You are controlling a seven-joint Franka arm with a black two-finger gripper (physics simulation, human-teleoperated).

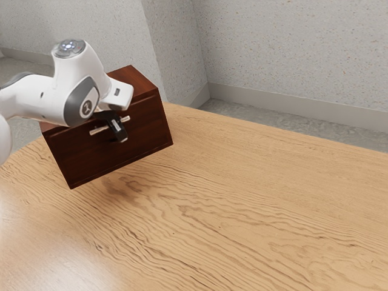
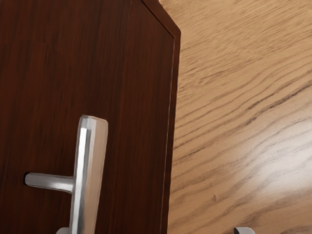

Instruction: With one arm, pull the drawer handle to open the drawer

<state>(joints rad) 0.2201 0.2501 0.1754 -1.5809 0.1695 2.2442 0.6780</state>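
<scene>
A dark brown wooden drawer box [image 1: 124, 148] stands on the table at the exterior view's left. A silver bar handle [image 1: 95, 130] crosses its front. My black gripper [image 1: 116, 129] is right at the handle's middle, with the white arm reaching in from the left. In the wrist view the drawer front [image 2: 73, 63] is close ahead and the handle [image 2: 90, 161] stands out on a short post. One fingertip [image 2: 243, 230] shows far to the handle's side over the table, so the gripper is open and not clamped on the bar. The drawer front looks flush with the box.
The light wooden table [image 1: 254, 194] stretches wide to the exterior view's right and front of the box. Grey speckled walls and a wall corner [image 1: 176, 54] rise behind the box. The wood grain of the table [image 2: 243, 122] lies beside the drawer's edge.
</scene>
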